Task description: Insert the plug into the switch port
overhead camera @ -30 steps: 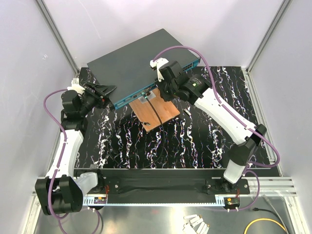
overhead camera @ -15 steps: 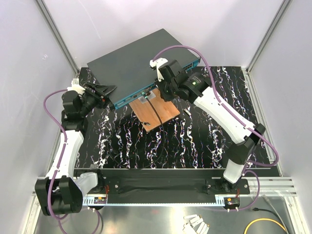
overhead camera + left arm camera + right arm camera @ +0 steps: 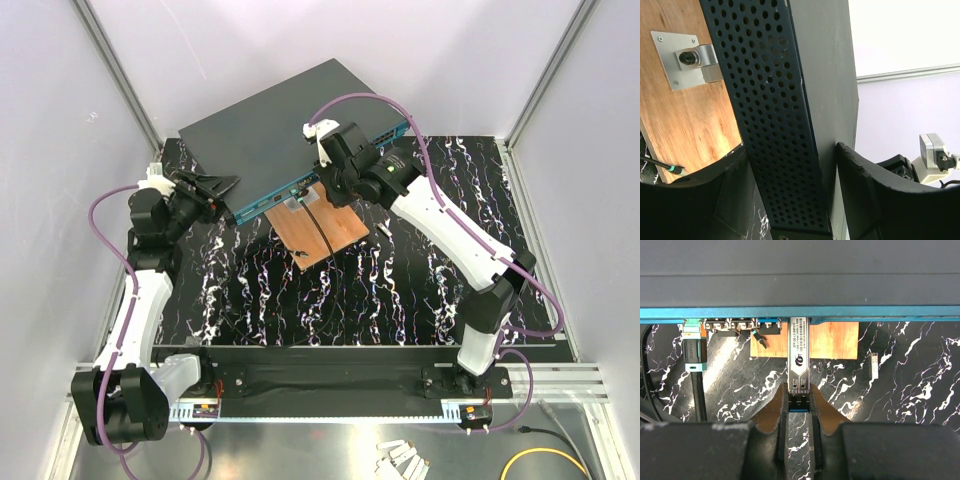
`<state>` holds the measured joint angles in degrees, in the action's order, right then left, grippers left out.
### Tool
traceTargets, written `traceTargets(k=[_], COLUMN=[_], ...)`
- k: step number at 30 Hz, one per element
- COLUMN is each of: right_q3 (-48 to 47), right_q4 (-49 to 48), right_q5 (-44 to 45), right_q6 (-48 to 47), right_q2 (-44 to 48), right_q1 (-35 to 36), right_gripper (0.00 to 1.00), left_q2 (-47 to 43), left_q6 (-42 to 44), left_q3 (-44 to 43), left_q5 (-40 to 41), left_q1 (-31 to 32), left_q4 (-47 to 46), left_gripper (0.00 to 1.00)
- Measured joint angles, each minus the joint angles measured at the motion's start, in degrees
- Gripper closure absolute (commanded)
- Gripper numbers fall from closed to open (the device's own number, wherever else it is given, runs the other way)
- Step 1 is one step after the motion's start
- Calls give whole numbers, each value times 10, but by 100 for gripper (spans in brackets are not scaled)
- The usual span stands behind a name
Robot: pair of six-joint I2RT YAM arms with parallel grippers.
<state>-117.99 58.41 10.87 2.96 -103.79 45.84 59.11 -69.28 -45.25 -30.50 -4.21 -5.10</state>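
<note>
At front edge of switch (image 3: 800,290) | plug (image 3: 799,352) nose at port (image 3: 799,320), tail pinched by right fingers (image 3: 781,405), nearly closed | left fingers (image 3: 865,195) half-open, clamped across switch side | advice: push straight along plug's axis, level, no twisting, slowly against left brace.

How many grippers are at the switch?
2. The left gripper grips the switch by its side; the right gripper holds the plug at the front edge.
</note>
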Motion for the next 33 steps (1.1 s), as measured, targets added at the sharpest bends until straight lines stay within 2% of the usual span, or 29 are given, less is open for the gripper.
traceTargets(k=[33], right_q3=[-15], right_q4=[4], right_q5=[0], right_q6=[3], right_q2=[-1], right_q1=[3], right_gripper=[100], left_q2=[-6], left_q6=[-2], left_q3=[8], left_q5=[12], left_q1=[5], left_q4=[-10], left_gripper=[46])
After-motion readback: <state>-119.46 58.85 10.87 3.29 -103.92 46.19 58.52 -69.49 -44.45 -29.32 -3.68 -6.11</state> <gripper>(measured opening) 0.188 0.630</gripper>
